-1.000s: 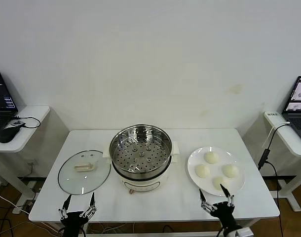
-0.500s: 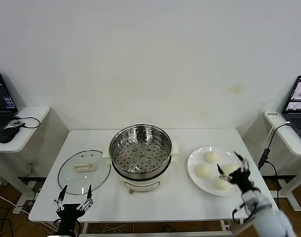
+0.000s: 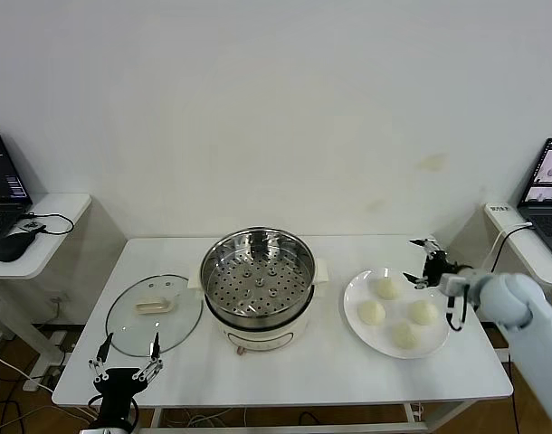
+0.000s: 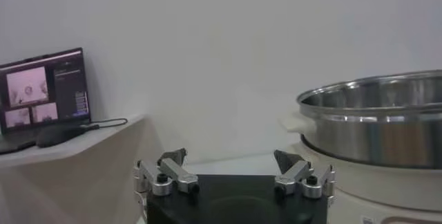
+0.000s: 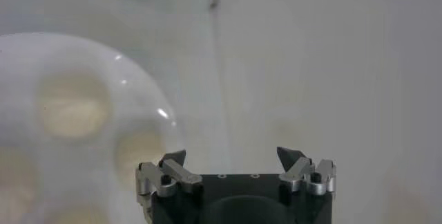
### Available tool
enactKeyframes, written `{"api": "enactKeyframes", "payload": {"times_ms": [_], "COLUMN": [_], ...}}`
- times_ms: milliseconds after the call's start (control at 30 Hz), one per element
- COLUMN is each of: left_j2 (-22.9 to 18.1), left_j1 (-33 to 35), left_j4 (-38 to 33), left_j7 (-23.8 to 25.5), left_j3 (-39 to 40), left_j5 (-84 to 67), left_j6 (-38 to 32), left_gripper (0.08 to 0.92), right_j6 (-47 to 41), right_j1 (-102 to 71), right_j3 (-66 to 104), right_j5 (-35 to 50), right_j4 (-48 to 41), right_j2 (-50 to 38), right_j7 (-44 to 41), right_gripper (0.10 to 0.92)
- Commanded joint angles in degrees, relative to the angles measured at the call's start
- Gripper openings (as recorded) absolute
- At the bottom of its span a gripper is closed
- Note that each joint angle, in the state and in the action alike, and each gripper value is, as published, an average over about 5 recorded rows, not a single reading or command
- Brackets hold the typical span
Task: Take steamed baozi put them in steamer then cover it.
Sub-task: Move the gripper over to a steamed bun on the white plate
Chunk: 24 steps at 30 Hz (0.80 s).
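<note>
At the near edge of the white desk (image 3: pixel 285 375), nearer than the steamer and to its left, the left pincer (image 3: pixel 124 352) is parked with its fingers spread apart and nothing between them; it sits just in front of the cover (image 3: pixel 154 314). That cover, a clear glass lid with a cream handle, lies flat on the desk touching the steamer's left side. The steamer (image 3: pixel 258 285) stands at the middle of the desk, its perforated steel tray bare. To the right of the steamer, near but apart from it, a white plate (image 3: pixel 351 294) carries all four steamed baozi (image 3: pixel 372 313). Beyond the plate, off the steamer's far right, the right pincer (image 3: pixel 426 263) hangs above the plate's far rim, open and gripping nothing. The right wrist view shows the plate's edge and blurred buns below its spread fingers (image 5: pixel 168 164).
</note>
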Motion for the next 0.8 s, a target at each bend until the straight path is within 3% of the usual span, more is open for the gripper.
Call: {"api": "enactKeyframes", "payload": {"times_ms": [33, 400, 800], "left_j2": [0.0, 0.4, 0.7], "left_j1": [-0.1, -1.1, -0.8], "left_j4": [0.0, 0.2, 0.3], "left_j7": [0.0, 0.1, 0.2], "left_j3": [-0.4, -1.5, -2.5], "left_j5": [0.7, -0.1, -0.9], "left_j6": [0.0, 0.6, 0.6], "left_gripper": [0.823, 0.823, 0.823], "right_j6": [1.0, -0.8, -1.9], "right_j1": [22.0, 23.4, 21.5], "right_j3": [-26.3, -31.1, -29.9], "right_j5": [2.1, 1.5, -1.5], "right_j4": [-11.8, -22.3, -25.4], "right_j2": [0.7, 11.3, 13.6], "right_j7": [-11.7, -10.6, -9.8], "right_gripper": [0.823, 0.823, 0.822]}}
